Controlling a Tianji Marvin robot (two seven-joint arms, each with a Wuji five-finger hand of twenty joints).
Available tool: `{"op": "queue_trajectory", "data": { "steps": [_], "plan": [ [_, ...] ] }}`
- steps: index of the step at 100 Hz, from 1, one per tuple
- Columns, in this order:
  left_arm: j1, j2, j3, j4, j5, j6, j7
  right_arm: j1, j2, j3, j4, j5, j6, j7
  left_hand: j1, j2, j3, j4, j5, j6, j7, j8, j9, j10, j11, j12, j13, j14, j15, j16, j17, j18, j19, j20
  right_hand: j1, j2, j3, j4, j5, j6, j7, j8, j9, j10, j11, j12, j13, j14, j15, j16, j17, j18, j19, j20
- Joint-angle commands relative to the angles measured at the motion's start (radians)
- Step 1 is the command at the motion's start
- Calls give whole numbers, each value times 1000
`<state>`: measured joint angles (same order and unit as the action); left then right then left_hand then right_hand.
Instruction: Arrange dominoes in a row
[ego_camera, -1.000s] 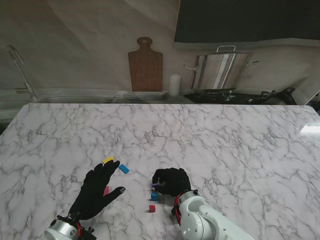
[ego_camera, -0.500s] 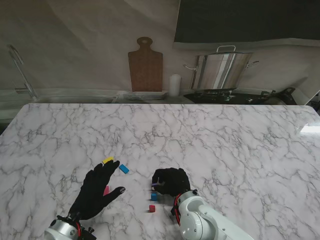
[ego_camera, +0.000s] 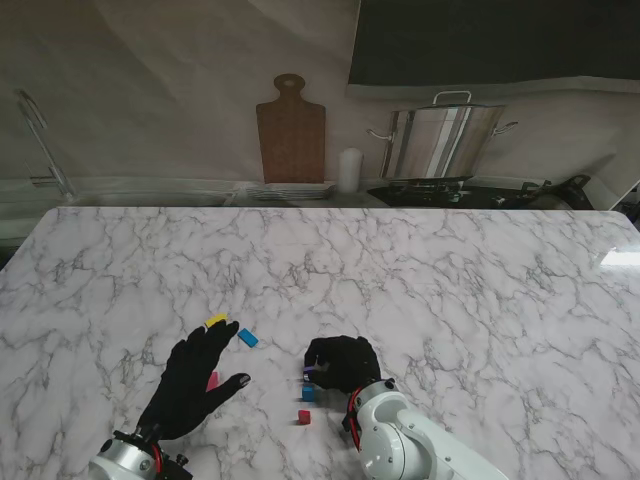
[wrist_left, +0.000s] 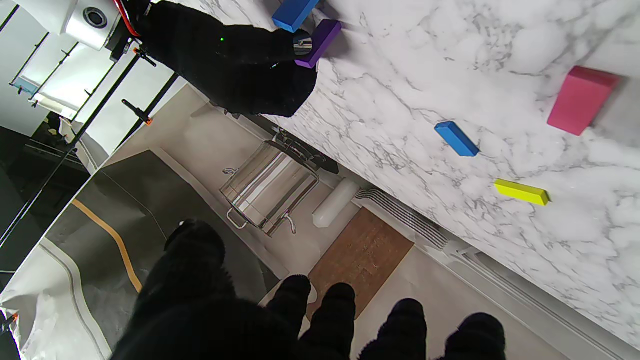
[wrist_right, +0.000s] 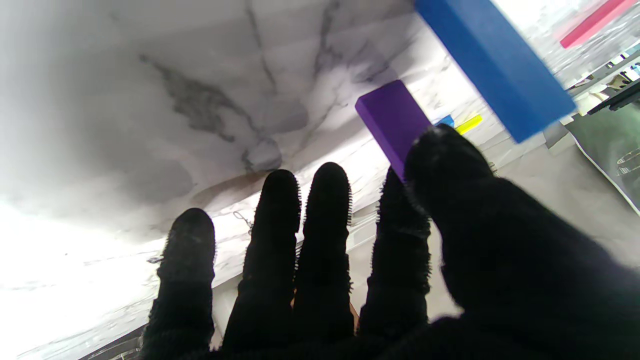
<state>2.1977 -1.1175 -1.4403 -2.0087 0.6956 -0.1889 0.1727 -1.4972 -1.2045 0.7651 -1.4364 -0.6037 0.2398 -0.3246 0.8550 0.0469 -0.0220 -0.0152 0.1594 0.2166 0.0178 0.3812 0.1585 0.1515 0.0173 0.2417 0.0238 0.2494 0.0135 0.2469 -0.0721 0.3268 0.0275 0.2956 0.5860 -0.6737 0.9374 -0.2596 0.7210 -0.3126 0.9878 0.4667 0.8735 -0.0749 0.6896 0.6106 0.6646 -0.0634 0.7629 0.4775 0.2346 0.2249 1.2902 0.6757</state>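
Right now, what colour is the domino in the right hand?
Purple domino, clearest in the right wrist view.

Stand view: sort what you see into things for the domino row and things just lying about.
For the job: purple domino, two blue dominoes, yellow domino, pink domino, red domino.

Lying about: cutting board, steel pot, white cylinder, plates.

Left hand (ego_camera: 195, 385) is just hovering palm-down with its fingers (wrist_left: 335, 310) spread apart, holding nothing. Right hand (ego_camera: 343, 363) is curled up, thumb and index pinched together, wrist bent down toward the surface.
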Motion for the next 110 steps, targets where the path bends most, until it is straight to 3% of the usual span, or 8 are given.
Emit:
{"op": "queue_trajectory", "data": {
  "steps": [1,17,71,85,110],
  "plan": [
    [6,-2,1,0,0,-2,-11,-10,3,-3,6,-2,9,9,11,-14,2,11,-28,-3,5,10,-19,-14,-9,6,-13,-5,-7,-11,-10,-18,2,10,3,-38,27,23,-37,-4,13,21,-30,2,21,-3,-13,28,-25,-4,-18,-19,-3,19],
    [6,-2,1,0,0,-2,-10,-11,5,-2,4,-4,9,12,11,-13,1,11,-28,-3,6,10,-19,-14,-9,6,-13,-5,-7,-12,-11,-17,2,10,3,-39,31,25,-84,2,-27,1,-49,1,25,-7,-21,27,-27,-4,-21,-22,-5,21],
    [7,-2,0,-1,0,-4,-10,-13,10,1,-2,-9,6,24,10,-14,1,11,-28,-3,6,10,-19,-13,-9,6,-13,-5,-7,-11,-11,-17,2,10,-43,-28,38,38,-94,53,-101,-11,-79,3,27,-29,-41,27,-36,-6,-32,-25,-13,24],
    [6,-2,0,-1,1,-3,-12,-14,11,4,-4,-8,0,26,11,-14,2,11,-29,-3,6,10,-18,-13,-9,7,-13,-5,-7,-11,-11,-18,2,10,-92,-7,41,80,-95,85,-201,20,-100,1,31,-45,-51,27,-47,-8,-38,-24,-21,29],
    [6,-2,-1,-2,2,-3,-11,-16,13,8,-8,-9,-4,31,12,-14,2,11,-28,-2,6,10,-19,-14,-9,6,-13,-5,-7,-11,-11,-17,2,10,-112,1,41,111,-98,95,-231,37,-116,4,30,-45,-60,27,-59,-12,-45,-23,-28,28]
  ]
}}
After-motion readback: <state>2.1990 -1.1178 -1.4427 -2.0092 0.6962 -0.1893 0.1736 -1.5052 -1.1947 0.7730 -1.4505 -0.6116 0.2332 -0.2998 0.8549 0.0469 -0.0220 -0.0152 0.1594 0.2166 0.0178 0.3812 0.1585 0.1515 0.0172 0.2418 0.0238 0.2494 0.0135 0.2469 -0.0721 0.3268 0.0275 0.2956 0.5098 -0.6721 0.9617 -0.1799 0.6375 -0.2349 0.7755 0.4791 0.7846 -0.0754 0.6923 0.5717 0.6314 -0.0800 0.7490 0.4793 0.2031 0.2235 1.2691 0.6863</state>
